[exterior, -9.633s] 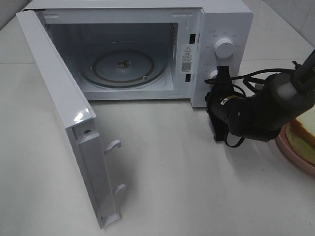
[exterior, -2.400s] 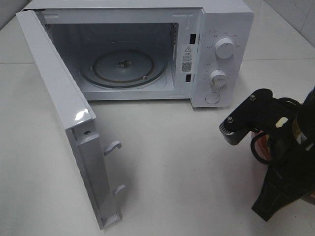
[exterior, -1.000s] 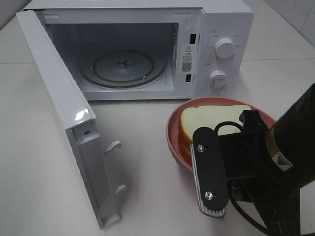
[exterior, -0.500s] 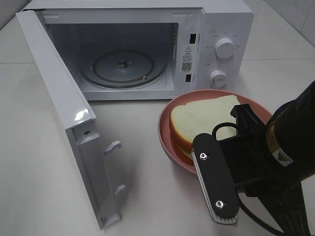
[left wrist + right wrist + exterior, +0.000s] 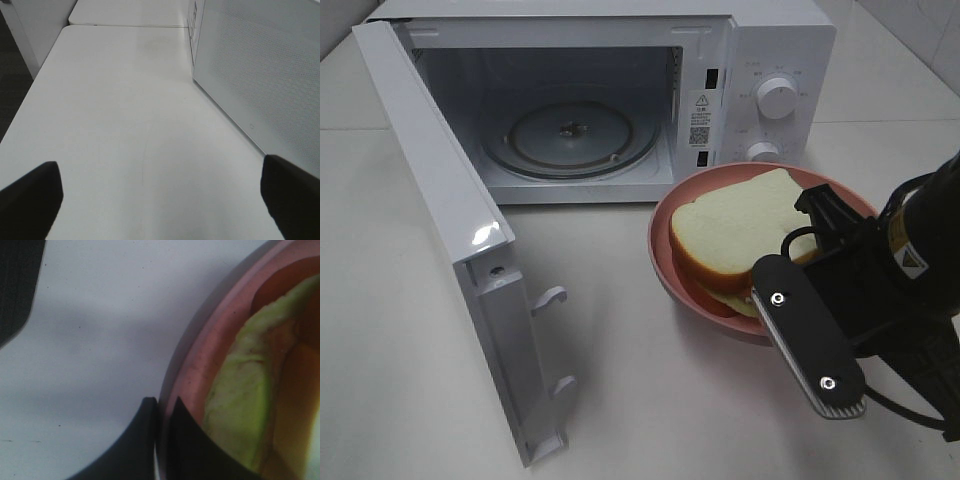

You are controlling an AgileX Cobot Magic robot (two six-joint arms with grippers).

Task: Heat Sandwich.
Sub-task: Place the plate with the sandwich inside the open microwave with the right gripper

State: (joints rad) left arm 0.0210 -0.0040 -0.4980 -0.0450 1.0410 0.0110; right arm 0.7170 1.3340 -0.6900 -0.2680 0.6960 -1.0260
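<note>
Right gripper [image 5: 161,412] is pinching the rim of the round pink plate [image 5: 665,275]. The thick white-bread sandwich [image 5: 735,235] is riding on the plate, centre-right of the high frame, just below the white microwave [image 5: 770,40] dials. Judgement: the plate should be travelling level, clearing the sill, heading up-left onto the glass turntable [image 5: 570,135]. The right wrist view is showing the rim pinch, which the arm is hiding in the high view. The left wrist view is showing the left gripper [image 5: 160,200] spread wide and holding nothing.

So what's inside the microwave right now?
Only its round glass turntable, bare. The sandwich sits on the pink plate outside, in front of the microwave. The cavity's ceiling is hidden under the microwave's top.
</note>
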